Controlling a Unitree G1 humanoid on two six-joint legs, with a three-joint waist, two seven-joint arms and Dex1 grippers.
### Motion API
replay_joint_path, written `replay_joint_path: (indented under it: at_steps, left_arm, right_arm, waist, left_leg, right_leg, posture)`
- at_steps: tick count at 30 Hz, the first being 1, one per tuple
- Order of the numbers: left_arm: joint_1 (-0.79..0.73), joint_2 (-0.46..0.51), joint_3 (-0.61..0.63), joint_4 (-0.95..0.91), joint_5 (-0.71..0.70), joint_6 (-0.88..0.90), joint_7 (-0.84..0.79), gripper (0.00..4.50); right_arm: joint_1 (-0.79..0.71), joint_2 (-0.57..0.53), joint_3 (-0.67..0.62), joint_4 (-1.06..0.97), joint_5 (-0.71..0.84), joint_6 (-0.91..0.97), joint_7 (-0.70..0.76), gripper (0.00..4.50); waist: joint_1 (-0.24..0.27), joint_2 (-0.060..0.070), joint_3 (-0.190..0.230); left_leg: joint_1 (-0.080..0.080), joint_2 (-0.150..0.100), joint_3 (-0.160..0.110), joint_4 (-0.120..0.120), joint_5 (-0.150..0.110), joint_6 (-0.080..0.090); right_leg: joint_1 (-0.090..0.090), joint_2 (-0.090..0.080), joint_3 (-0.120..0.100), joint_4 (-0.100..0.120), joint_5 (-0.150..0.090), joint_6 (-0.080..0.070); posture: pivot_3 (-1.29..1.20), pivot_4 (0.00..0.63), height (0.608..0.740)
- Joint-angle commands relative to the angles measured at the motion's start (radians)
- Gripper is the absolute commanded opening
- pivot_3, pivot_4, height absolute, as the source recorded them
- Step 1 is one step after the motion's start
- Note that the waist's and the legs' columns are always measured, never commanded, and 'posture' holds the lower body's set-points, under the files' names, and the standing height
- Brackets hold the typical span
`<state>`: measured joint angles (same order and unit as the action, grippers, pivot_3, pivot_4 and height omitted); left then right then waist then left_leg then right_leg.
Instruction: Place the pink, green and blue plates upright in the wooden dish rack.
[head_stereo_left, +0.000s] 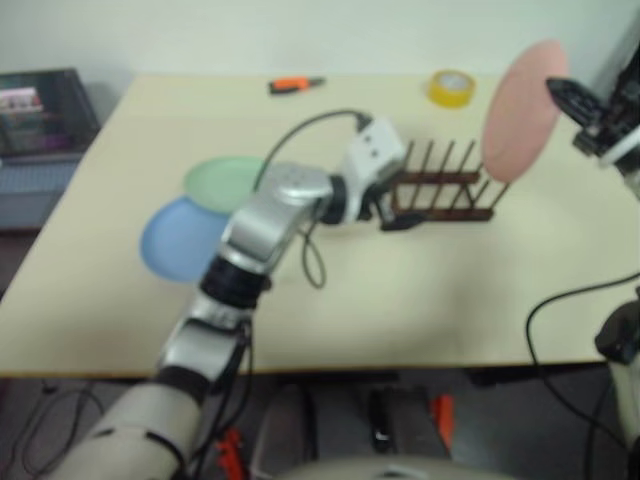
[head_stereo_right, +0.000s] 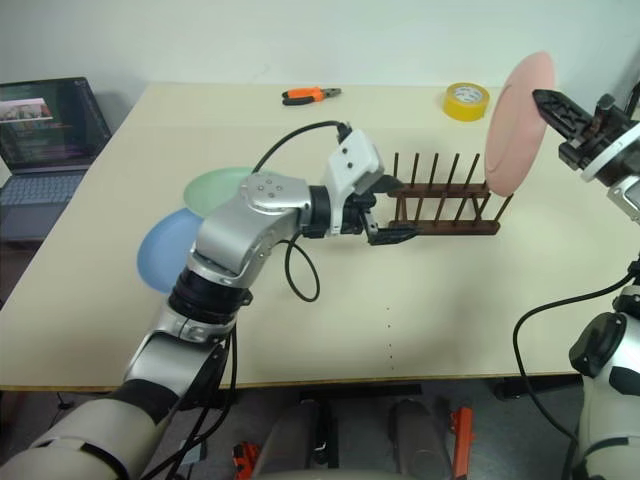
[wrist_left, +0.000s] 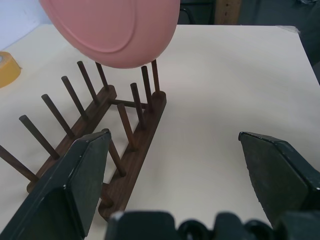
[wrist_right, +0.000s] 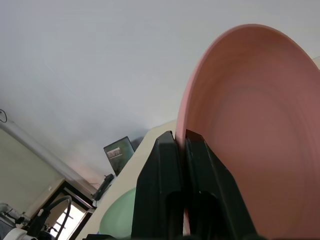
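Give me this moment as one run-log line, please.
right gripper: shut on pink plate above wooden dish rack | left gripper: open at rack | green plate, blue plate: flat on table

Silver arm (head_stereo_right: 250, 215), black cable (head_stereo_right: 300, 275)

the two eye views look down from high up over the table (head_stereo_right: 420, 330) and share nearly all of it. the left wrist view sits very close behind its wide-apart fingers (wrist_left: 75, 185), facing the wooden dish rack (wrist_left: 135, 130). the right wrist view looks up along its fingers (wrist_right: 165, 185) at the pink plate (wrist_right: 260, 130).
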<state>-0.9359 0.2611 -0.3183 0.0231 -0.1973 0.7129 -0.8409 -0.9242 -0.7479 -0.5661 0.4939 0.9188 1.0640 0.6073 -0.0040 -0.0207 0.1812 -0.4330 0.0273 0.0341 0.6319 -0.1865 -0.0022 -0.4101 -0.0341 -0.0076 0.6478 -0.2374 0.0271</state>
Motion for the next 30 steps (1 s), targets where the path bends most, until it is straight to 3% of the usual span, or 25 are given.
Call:
replay_joint_path:
  at_steps: [1, 22, 25, 30]
  left_arm:
    - [-0.015, 0.000, 0.000, -0.028, 0.004, -0.021, 0.001, 4.50]
    - [-0.014, 0.001, -0.010, -0.027, 0.013, -0.022, 0.004, 4.50]
    - [-0.015, 0.002, -0.010, -0.024, 0.015, -0.025, 0.004, 4.50]
    - [-0.016, 0.001, -0.010, -0.021, 0.017, -0.028, 0.004, 4.50]
  right_arm:
    - [-0.006, -0.007, -0.015, -0.042, 0.016, -0.001, 0.008, 0.03]
    - [0.046, -0.006, 0.016, -0.113, 0.009, 0.011, 0.023, 0.03]
    - [0.049, -0.007, 0.021, -0.116, 0.005, 0.009, 0.023, 0.69]
    - [0.054, -0.009, 0.032, -0.123, -0.001, 0.000, 0.022, 2.43]
  waist:
    - [0.000, 0.000, 0.000]
    - [0.000, 0.000, 0.000]
    - [0.000, 0.000, 0.000]
    - [0.000, 0.000, 0.000]
  left_leg:
    - [0.000, 0.000, 0.000, 0.000, 0.000, 0.000]
    - [0.000, 0.000, 0.000, 0.000, 0.000, 0.000]
    - [0.000, 0.000, 0.000, 0.000, 0.000, 0.000]
    - [0.000, 0.000, 0.000, 0.000, 0.000, 0.000]
  right_leg:
    - [0.000, 0.000, 0.000, 0.000, 0.000, 0.000]
    - [0.000, 0.000, 0.000, 0.000, 0.000, 0.000]
    - [0.000, 0.000, 0.000, 0.000, 0.000, 0.000]
    - [0.000, 0.000, 0.000, 0.000, 0.000, 0.000]
  posture:
    - [0.00, 0.150, 0.740]
    - [0.00, 0.150, 0.740]
    - [0.00, 0.150, 0.740]
    - [0.00, 0.150, 0.740]
